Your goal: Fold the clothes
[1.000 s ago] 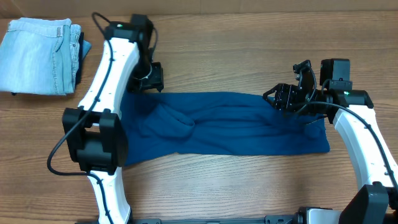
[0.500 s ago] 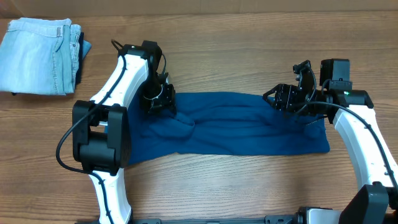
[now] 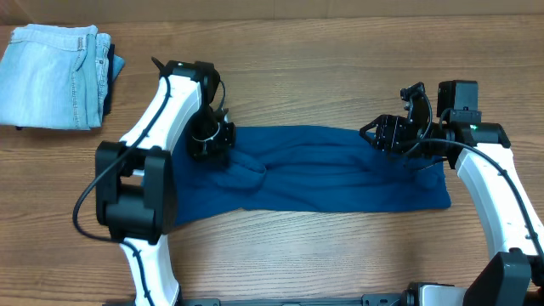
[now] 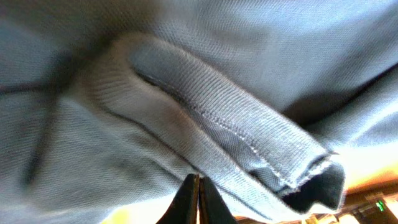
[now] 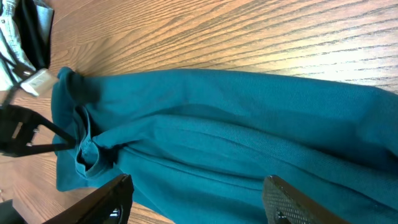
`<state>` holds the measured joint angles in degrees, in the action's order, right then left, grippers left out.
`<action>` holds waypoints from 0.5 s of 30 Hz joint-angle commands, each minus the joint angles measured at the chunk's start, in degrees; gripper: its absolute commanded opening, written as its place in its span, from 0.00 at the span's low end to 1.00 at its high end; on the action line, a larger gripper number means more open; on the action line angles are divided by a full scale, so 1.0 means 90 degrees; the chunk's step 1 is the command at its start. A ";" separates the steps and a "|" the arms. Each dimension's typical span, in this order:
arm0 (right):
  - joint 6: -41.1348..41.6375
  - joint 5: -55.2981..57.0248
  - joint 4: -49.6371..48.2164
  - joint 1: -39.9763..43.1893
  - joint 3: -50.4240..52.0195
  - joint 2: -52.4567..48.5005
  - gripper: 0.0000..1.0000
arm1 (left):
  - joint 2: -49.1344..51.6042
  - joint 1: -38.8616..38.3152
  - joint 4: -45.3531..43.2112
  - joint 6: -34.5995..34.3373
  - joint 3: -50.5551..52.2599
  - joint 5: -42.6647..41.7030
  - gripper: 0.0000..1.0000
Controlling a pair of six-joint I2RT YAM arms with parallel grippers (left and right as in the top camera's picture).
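A teal polo shirt (image 5: 236,124) lies in a long band across the wooden table (image 5: 280,37), running from the left of the frame to the right edge, with lengthwise folds along its middle. At the bottom edge the right gripper (image 5: 198,182) has its two fingers (image 5: 292,199) spread wide over the fabric, with nothing pinched between them. At the far left the left gripper (image 5: 62,142), black, meets the shirt's bunched, puckered left end.
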<state>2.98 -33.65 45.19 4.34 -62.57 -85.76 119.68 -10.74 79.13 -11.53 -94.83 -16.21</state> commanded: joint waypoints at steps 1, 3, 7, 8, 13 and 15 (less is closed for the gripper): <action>0.0002 0.0017 -0.0012 -0.0046 -0.0097 0.0002 0.70 | -0.0663 0.0109 -0.0644 -0.0386 -0.0017 0.1365 0.19; 0.0002 0.0017 -0.0002 -0.0046 -0.0097 0.0002 0.70 | -0.0646 0.0231 -0.0942 -0.0389 -0.0017 0.1394 0.25; 0.0002 0.0017 0.0051 -0.0046 -0.0097 0.0002 0.68 | -0.0325 0.0546 -0.1275 -0.0381 -0.0017 0.1292 0.24; 0.0002 0.0017 0.0058 -0.0046 -0.0097 0.0002 0.68 | -0.0253 0.0573 -0.1311 -0.0347 -0.0017 0.1282 0.22; 0.0002 0.0017 0.0053 -0.0046 -0.0097 0.0002 0.68 | 0.0151 0.0556 -0.1486 -0.0002 -0.0017 0.0821 0.19; 0.0002 0.0017 0.0058 -0.0046 -0.0097 0.0002 0.68 | 0.0221 0.0549 -0.1554 0.0005 -0.0015 0.0707 0.18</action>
<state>3.01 -33.65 45.91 4.34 -62.57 -85.78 119.46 -5.19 65.89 -13.10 -94.87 -7.25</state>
